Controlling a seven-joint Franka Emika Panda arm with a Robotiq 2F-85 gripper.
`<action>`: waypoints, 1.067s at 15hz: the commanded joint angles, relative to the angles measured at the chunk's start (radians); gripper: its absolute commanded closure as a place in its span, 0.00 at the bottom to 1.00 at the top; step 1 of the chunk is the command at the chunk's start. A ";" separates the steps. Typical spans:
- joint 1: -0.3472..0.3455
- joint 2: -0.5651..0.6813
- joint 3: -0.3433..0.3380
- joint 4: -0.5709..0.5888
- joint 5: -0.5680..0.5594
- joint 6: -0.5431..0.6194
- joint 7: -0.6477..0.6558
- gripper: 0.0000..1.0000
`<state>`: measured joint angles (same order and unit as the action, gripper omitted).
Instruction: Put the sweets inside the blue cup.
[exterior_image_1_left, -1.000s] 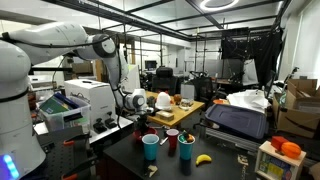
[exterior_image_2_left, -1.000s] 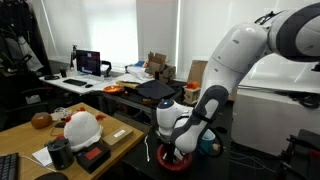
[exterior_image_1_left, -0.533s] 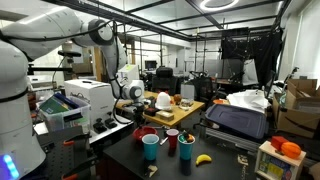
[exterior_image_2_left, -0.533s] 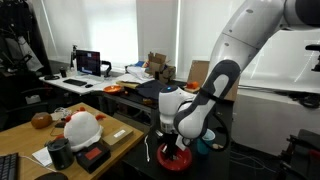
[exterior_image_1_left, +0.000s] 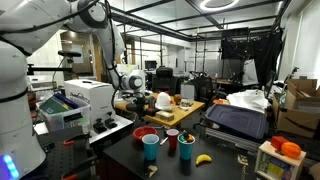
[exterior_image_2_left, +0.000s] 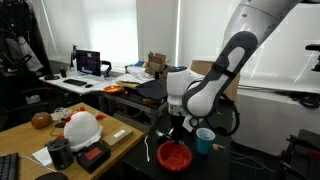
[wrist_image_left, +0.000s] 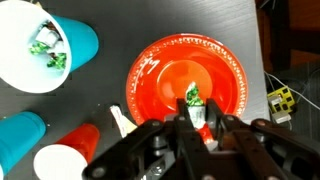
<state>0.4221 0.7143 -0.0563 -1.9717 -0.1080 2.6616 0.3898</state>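
Note:
My gripper is shut on a green-wrapped sweet and holds it above the red bowl. In both exterior views the gripper hangs well above the bowl. The blue cup stands at the wrist view's upper left, upright, with several green-wrapped sweets inside. It also shows next to the bowl in both exterior views.
A red cup and a darker teal cup stand beside the blue cup. A white utensil lies by the bowl. A banana lies on the black table. A white plush toy sits on the wooden desk.
The gripper has risen from the red bowl to well above it. The arm's upper links have swung upward. The cups and bowl have not moved.

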 joint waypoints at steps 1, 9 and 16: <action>-0.004 -0.103 -0.047 -0.101 -0.003 -0.009 0.065 0.94; -0.060 -0.183 -0.096 -0.188 0.013 -0.008 0.152 0.94; -0.103 -0.173 -0.116 -0.247 0.018 -0.004 0.218 0.94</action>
<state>0.3304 0.5675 -0.1609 -2.1696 -0.1010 2.6616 0.5738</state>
